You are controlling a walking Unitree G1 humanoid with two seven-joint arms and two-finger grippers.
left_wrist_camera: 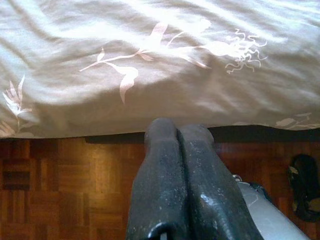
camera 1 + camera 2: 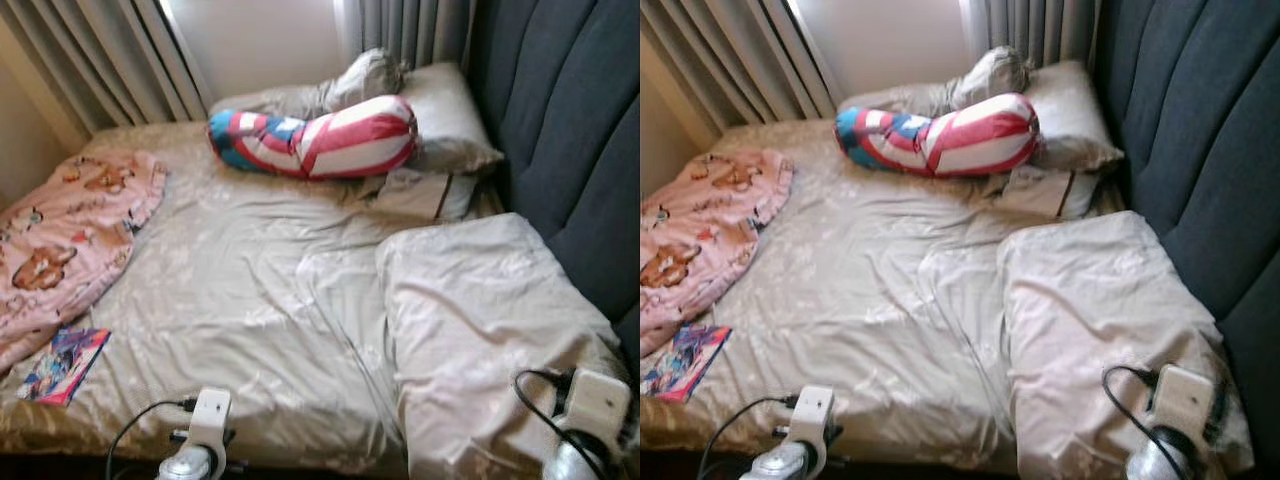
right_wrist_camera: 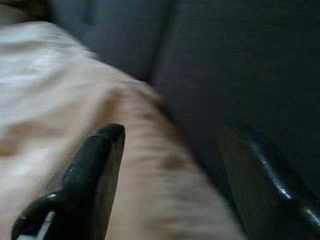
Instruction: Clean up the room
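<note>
On the bed's (image 2: 250, 300) left edge we see a pink blanket (image 2: 60, 235) with a colourful book (image 2: 65, 365) just near of it. Our left tool (image 1: 179, 137) hangs clenched over the near edge of the bed, above the wooden floor (image 1: 65, 185). A red, white and blue bolster (image 2: 315, 135) lies at the far end against the pillows (image 2: 440, 115). Our right tool (image 3: 172, 165) is released over the rumpled duvet (image 2: 480, 320) beside the dark headboard (image 2: 560, 130).

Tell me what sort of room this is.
Most likely a bedroom: a bed with rumpled pale sheets stands against a dark padded headboard, with pillows and a red, white and blue bolster at its head, and curtains hang behind.
</note>
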